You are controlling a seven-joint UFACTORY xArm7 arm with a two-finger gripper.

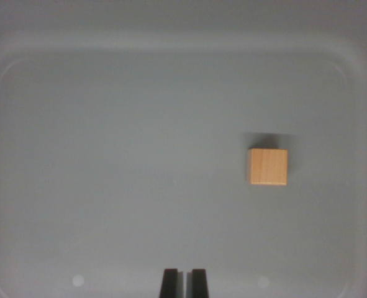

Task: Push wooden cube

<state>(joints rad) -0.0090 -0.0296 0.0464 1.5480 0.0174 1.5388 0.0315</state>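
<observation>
End effector (184,282) fingertips nearly together above grey tray (40,93) holding wooden cube (268,166)

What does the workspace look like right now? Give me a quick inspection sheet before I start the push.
Surface: grey tray with rounded raised rim, bare apart from one block.
Job's things: wooden cube sits flat towards the wrist view's right, clear of the rim.
Clutter: nothing seen.
Grippers: gripper at bottom centre, fingertips nearly together with a narrow slit between them, holding nothing, apart from the cube.
Cables: nothing seen.
Surroundings: only the tray fills the view; nothing seen beyond it.
</observation>
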